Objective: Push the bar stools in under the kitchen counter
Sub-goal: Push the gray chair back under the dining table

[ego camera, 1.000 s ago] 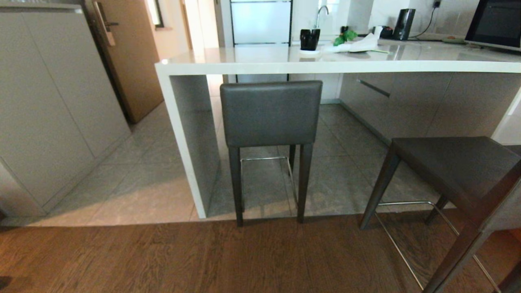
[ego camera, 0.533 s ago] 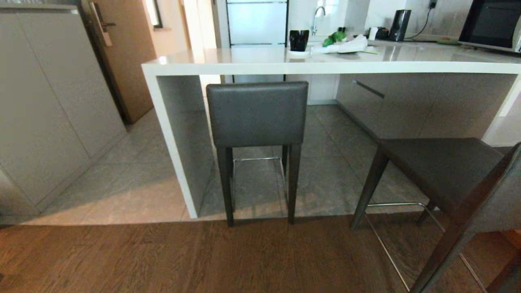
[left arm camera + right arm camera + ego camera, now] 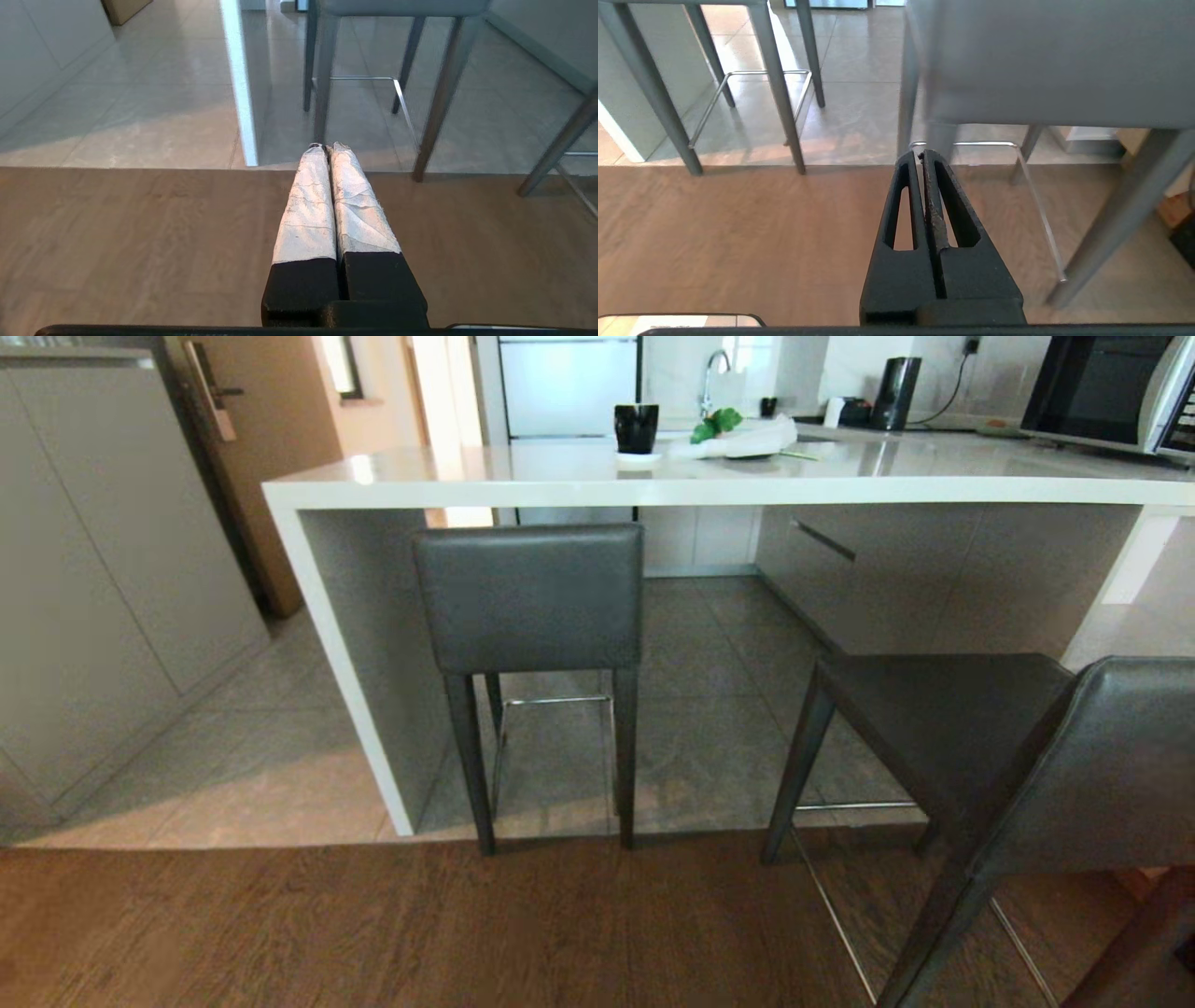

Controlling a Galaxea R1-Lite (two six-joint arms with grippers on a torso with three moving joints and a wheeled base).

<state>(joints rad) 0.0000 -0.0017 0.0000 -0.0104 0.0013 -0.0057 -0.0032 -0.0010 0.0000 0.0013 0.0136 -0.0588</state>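
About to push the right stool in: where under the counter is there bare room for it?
The tiled floor under the counter is bare between the left stool and the right stool. It is tight at the side panel, close beside the left stool.

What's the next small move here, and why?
Probably line up behind the right bar stool: it stands clear of the kitchen counter, while the left bar stool is already tucked in. Both the left gripper and right gripper are shut, holding nothing.
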